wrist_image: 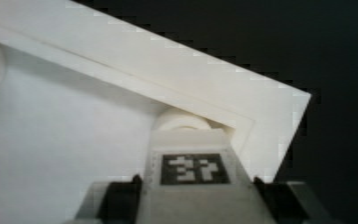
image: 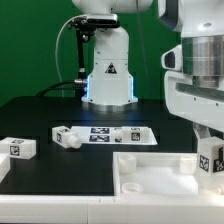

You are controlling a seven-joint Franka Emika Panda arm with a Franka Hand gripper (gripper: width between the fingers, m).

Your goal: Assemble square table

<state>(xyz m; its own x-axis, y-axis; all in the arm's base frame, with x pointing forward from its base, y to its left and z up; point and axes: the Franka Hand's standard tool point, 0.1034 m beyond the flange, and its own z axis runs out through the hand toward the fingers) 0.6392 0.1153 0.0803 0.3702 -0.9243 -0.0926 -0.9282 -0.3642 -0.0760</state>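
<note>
The white square tabletop point(image: 150, 178) lies at the front of the black table, rim up. My gripper point(image: 208, 150) is over its corner on the exterior view's right, shut on a white leg point(image: 210, 160) with a black-and-white tag. In the wrist view the leg point(wrist_image: 197, 165) sits between my two dark fingers point(wrist_image: 130, 200), gripper point(wrist_image: 202, 205). Its round end is right at the tabletop's corner point(wrist_image: 247, 95), inside the raised rim. Whether it touches the socket I cannot tell.
Two loose white legs lie on the exterior view's left, one point(image: 20, 148) near the edge and one point(image: 65, 137) by the marker board point(image: 112, 133). A third leg point(image: 132, 138) lies on that board. The robot base point(image: 107, 70) stands behind.
</note>
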